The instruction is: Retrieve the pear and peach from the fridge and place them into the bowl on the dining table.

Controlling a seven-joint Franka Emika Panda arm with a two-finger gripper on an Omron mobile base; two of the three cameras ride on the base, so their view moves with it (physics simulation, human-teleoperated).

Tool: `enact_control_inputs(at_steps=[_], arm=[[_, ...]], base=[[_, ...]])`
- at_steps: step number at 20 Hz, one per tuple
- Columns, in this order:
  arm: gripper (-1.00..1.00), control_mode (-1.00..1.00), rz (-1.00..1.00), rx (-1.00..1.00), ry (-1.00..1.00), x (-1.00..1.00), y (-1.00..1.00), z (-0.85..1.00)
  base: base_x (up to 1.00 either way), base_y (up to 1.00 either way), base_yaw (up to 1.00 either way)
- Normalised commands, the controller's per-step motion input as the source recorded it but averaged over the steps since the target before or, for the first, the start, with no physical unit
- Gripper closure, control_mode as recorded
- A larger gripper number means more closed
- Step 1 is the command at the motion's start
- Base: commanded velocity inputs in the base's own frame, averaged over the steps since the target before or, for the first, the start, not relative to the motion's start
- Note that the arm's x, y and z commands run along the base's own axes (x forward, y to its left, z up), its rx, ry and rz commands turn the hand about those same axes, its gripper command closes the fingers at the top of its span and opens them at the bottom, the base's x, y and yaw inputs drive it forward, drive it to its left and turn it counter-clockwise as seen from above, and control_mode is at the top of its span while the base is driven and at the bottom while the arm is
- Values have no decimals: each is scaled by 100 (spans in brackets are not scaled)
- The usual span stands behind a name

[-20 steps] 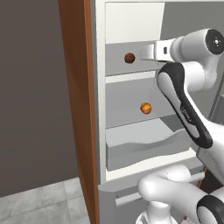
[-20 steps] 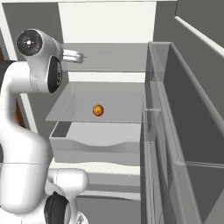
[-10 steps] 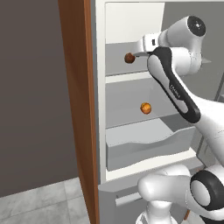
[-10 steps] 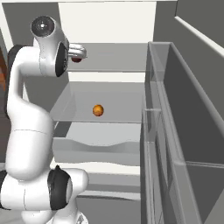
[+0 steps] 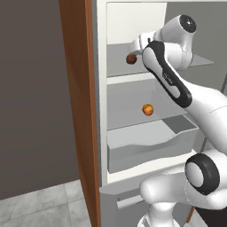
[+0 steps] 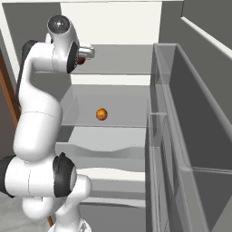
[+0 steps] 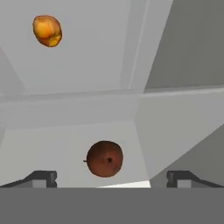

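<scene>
Fridge (image 5: 133, 150): you see it open, centre frame.
Dark fruit (image 5: 131, 59): upper shelf, just beside the gripper (image 5: 135, 46).
Orange fruit (image 5: 147, 109): lower shelf, mid-frame.

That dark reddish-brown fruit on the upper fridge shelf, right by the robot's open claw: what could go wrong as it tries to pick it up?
The reddish-brown fruit is round and sits loose on the upper shelf, so a finger of the open gripper might nudge it and roll it deeper in. The arm is reaching into the fridge close over that shelf, so the hand could knock it. A weak pinch could drop the fruit towards the orange fruit below.
</scene>
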Motion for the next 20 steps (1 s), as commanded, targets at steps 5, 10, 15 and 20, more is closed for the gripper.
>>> enact_control_inputs(at_steps=[5,10,15,20], arm=[[-100,-100,1,0,0,47,3,-10],[-100,-100,0,0,0,42,10,-11],[-100,-100,0,0,0,33,9,-9],[-100,-100,0,0,0,29,4,-7]], base=[[0,0,0],[0,0,0],[0,0,0],[0,0,0]])
